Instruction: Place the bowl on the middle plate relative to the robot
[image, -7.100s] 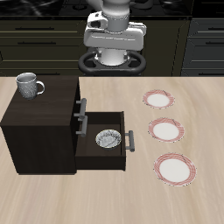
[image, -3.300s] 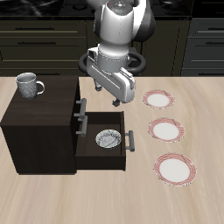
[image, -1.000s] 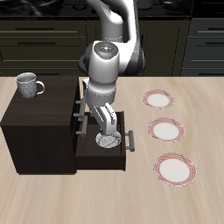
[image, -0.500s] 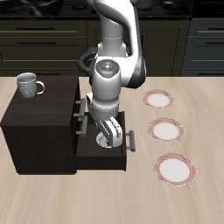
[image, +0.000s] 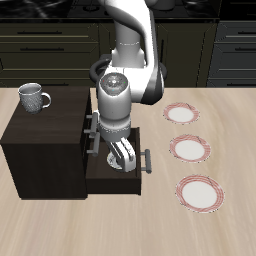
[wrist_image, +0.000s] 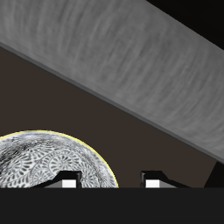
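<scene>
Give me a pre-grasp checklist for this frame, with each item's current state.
1. Drawer open: ok.
2. Bowl in the drawer, in the wrist view: ok.
3. Gripper down at the drawer: ok.
4. Jaws straddling the bowl's rim: cannot tell; one fingertip is over the bowl, the other beside it.
5. Middle plate bare: ok.
6. Mug away from the arm: ok.
</scene>
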